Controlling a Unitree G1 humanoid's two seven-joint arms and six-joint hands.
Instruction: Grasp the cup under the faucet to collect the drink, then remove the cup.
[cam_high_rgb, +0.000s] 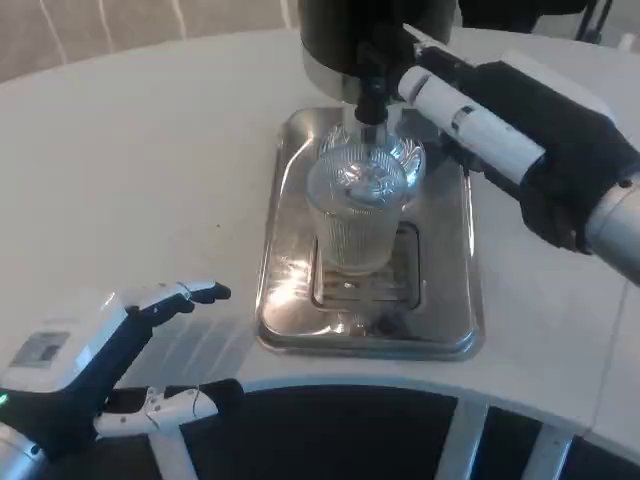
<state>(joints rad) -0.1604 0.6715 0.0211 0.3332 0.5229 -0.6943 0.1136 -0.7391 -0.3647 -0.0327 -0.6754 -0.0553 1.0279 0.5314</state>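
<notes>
A clear ribbed cup (357, 215) stands upright on the grate of a steel drip tray (450, 300), right under the black faucet (370, 92) of a dark dispenser (345, 30). My right hand (510, 130) reaches in from the upper right. Its white fingers (450, 105) are stretched out and touch the faucet beside the cup's rim, and it holds nothing. My left hand (110, 350) hovers at the lower left by the table's front edge, well apart from the cup, with its fingers spread and nothing in it. I cannot tell whether liquid is flowing.
The white table (150, 180) spreads to the left of the tray. Its curved front edge (330, 385) runs just below the tray, with a dark gap beneath. A white frame bar (455, 440) shows under the edge.
</notes>
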